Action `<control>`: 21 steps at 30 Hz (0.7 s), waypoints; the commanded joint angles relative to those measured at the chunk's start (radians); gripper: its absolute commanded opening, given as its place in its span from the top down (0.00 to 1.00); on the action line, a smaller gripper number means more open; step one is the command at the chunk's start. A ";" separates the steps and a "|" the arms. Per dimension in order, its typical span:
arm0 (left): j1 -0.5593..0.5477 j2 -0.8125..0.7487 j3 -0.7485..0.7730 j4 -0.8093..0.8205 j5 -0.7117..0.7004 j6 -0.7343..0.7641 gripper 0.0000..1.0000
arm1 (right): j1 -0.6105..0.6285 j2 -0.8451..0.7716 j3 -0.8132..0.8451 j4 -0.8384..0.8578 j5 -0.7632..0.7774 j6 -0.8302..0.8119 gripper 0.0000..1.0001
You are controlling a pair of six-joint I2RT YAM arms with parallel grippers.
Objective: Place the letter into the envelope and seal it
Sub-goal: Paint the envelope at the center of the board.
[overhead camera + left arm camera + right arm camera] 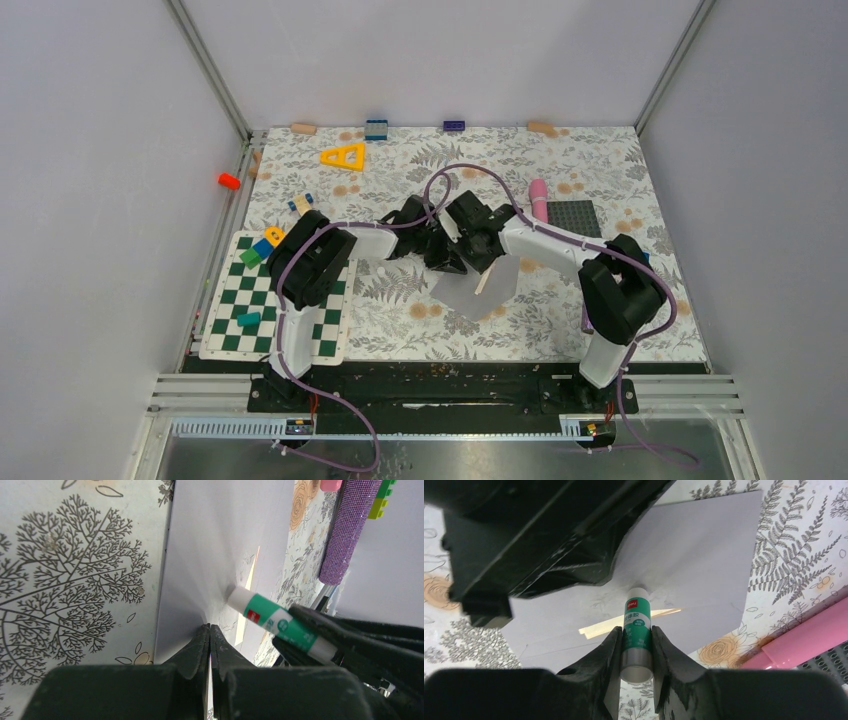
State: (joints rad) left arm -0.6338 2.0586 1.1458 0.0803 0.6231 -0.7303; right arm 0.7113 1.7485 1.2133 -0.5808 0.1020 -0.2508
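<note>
The envelope (468, 296) is a plain grey paper rectangle that lies near the middle of the leaf-patterned counter (560, 330), just in front of the two claws. It lies flat on the counter. The letter (596, 629) shows only as a thin tan strip in the gap between the grey layers, so most of it is hidden inside the envelope. No writing can be made out on it.

The left claw (210, 627) is clenched, its two black fingers pressed together with no gap. It rests on the grey paper of the envelope, in from its edge, and holds it down on the counter.

The right claw (636, 632) is closed partway on a glue stick (637, 630), a small white tube with a green label and a silver base. Its fingers clamp the lower half of the tube from both sides. The white tip points away from the claw and meets the grey paper just beside the tan strip. Whether it presses on the paper cannot be told.

The two claws are close together over the envelope. A pink tube (539, 198) and a dark studded plate (575, 217) lie on the counter beyond them, to the right.
</note>
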 commanded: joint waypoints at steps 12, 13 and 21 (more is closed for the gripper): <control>-0.025 0.037 0.004 -0.039 -0.112 0.067 1.00 | -0.015 0.029 0.049 0.041 -0.154 0.031 1.00; -0.025 0.039 0.004 -0.039 -0.111 0.067 1.00 | -0.012 0.025 0.047 0.037 -0.165 0.031 1.00; -0.025 0.037 0.004 -0.039 -0.114 0.069 1.00 | 0.025 0.017 0.043 0.018 -0.163 0.026 1.00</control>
State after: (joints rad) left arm -0.6338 2.0586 1.1458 0.0799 0.6216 -0.7303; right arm 0.6960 1.7699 1.2312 -0.5694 0.0059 -0.2333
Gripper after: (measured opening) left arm 0.005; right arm 0.295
